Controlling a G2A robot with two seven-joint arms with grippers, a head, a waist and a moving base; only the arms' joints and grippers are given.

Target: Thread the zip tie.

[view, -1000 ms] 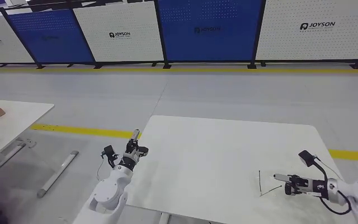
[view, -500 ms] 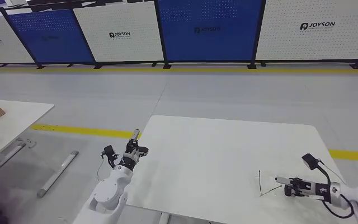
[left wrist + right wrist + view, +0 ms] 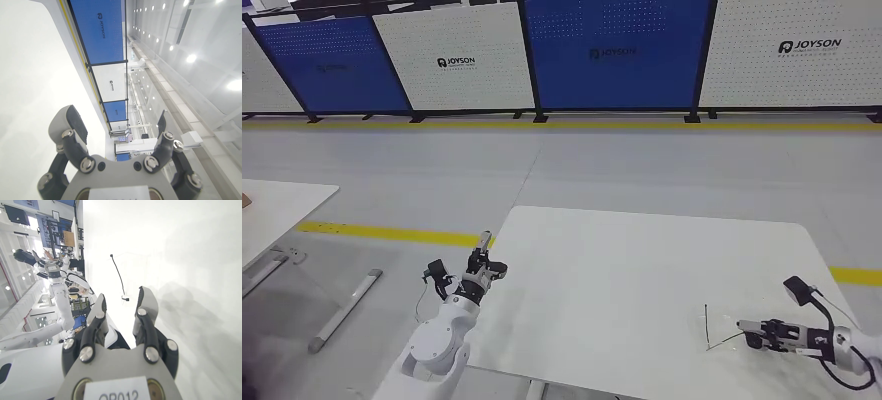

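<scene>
Zip tie (image 3: 119,274): being observed lying flat on the white table (image 3: 160,237), near its right front corner, just ahead of the right gripper (image 3: 121,291) and not being touched by it. It is a thin black plastic strap, gently curved, with a small square head at the far end. A second black piece (image 3: 126,299) with a blocky head, about as long as the strap, is reaching from the strap's near tip towards the right gripper; whether the two are joined cannot be told.

Right gripper: fingers are being drawn together, with nothing being pinched between them.

Left gripper (image 3: 117,108): being held at the table's left edge, well apart from the zip tie, with its fingers spread and nothing being gripped. The finger shells are grey metal, and the pads (image 3: 78,121) are black and ribbed.

Surface: the table top is showing matt white, plain, with rounded corners.

Room: a grey floor is being crossed by a yellow line (image 3: 392,233). Blue and white perforated panels (image 3: 617,50) on black frames are standing at the back, and another white table (image 3: 282,205) is standing to the left
</scene>
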